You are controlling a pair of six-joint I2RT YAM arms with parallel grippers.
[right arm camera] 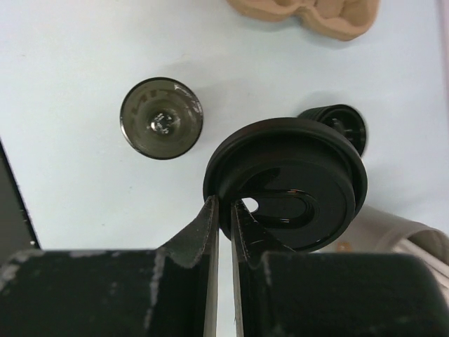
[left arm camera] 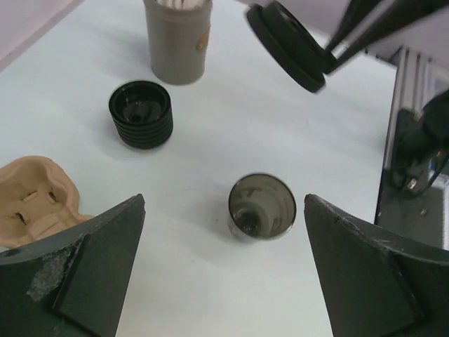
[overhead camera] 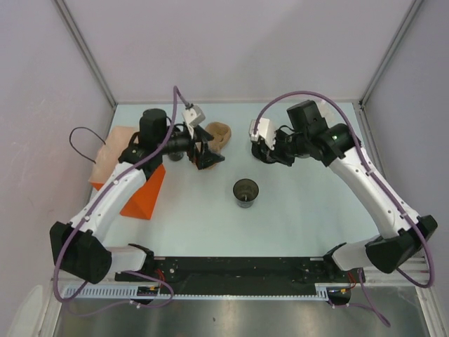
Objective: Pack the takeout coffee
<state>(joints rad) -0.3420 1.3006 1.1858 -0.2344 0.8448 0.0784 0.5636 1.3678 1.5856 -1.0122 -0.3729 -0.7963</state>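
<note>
Grips a black lid (right arm camera: 284, 184) by its rim in the right tool (right arm camera: 224, 208), seen closest from the right wrist. Hangs the left tool (left arm camera: 224, 232) released, fingers wide, above a shiny cup (left arm camera: 262, 208). Finds the takeout coffee (left arm camera: 140, 114) lidless on the tabletop (left arm camera: 323, 154), near a stick cylinder (left arm camera: 177, 42) and a pulp carrier (left arm camera: 34, 200). Shows an orange bag (overhead camera: 144, 198) only from above.

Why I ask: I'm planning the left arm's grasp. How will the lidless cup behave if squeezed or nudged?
The cup stands open, its lid pinched in the right gripper, so its unbraced rim probably flexes under a squeeze. It looks small, likely light, so a nudge may slide or tip it. Any contents could spill.
</note>
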